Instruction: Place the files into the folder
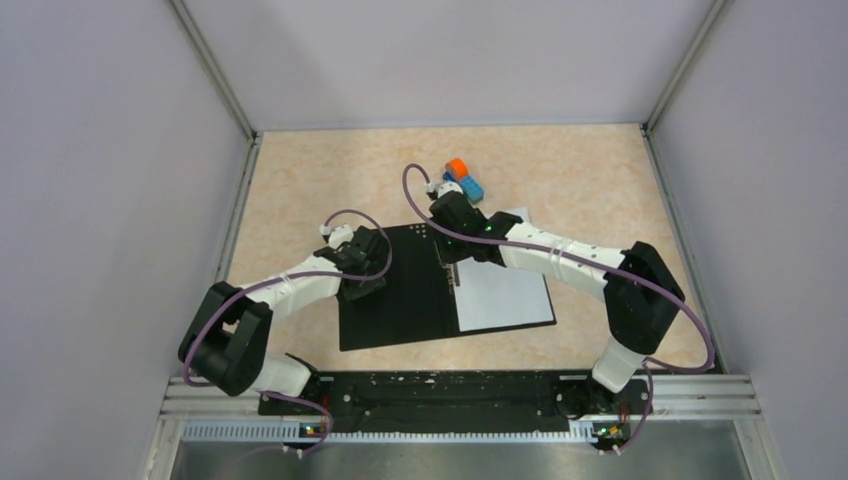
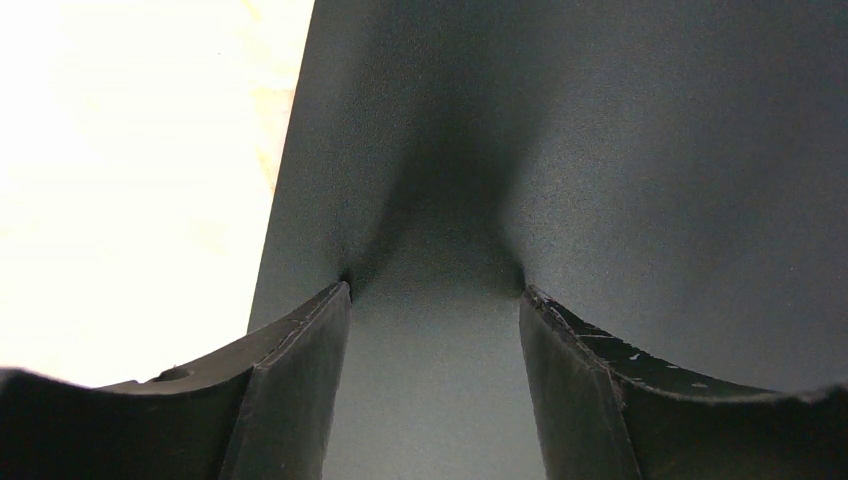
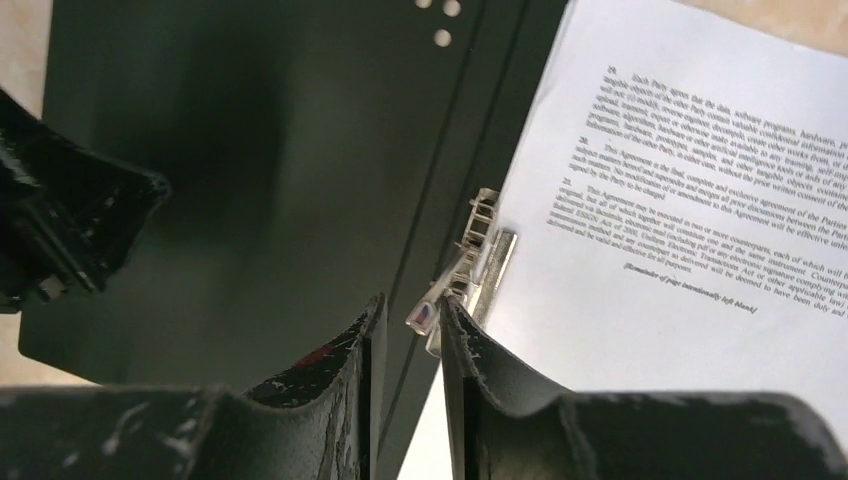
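The files, at two o'clock in the right wrist view, bear small printed paragraphs where "Each Party agrees" and "This Agreement" can be read, ending with "[Remainder of page intentionally left blank]".

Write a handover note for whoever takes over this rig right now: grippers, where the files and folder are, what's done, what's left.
Left gripper: open, fingertips pressed on the black left flap of the folder, holding it flat.
Right gripper: slightly open, over the lever of the metal clip by the spine.
Files: lying on the open folder's right half, slightly skewed.
Done: folder open, files laid in.
Left: I can't tell whether the sheets sit under the clip. Probably clamp them, let go, then close the folder.
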`<state>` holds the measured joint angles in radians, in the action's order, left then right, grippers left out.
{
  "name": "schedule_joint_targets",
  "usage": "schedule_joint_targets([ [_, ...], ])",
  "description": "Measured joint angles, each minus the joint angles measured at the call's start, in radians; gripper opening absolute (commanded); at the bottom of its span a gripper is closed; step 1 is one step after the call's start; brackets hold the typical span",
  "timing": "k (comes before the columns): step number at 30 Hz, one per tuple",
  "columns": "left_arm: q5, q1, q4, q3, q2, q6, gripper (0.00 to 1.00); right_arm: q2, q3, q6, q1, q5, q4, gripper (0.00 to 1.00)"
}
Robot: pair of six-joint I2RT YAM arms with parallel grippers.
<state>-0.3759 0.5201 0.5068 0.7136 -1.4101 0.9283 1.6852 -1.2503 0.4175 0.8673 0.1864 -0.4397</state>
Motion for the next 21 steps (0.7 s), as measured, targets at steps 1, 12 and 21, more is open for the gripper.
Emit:
schedule_joint_targets([
  [1, 0.0, 0.0, 0.0, 0.0, 0.0, 0.002, 0.67, 0.004, -0.016, -0.005, 0.011, 0.007, -0.01, 0.24],
  [12, -0.002, 0.0, 0.0, 0.0, 0.0, 0.013, 0.67, 0.116, -0.141, -0.049, 0.078, 0.114, -0.122, 0.19],
  [21, -0.004, 0.0, 0.0, 0.0, -0.001, 0.017, 0.67, 0.152, -0.173, -0.069, 0.096, 0.159, -0.164, 0.16],
])
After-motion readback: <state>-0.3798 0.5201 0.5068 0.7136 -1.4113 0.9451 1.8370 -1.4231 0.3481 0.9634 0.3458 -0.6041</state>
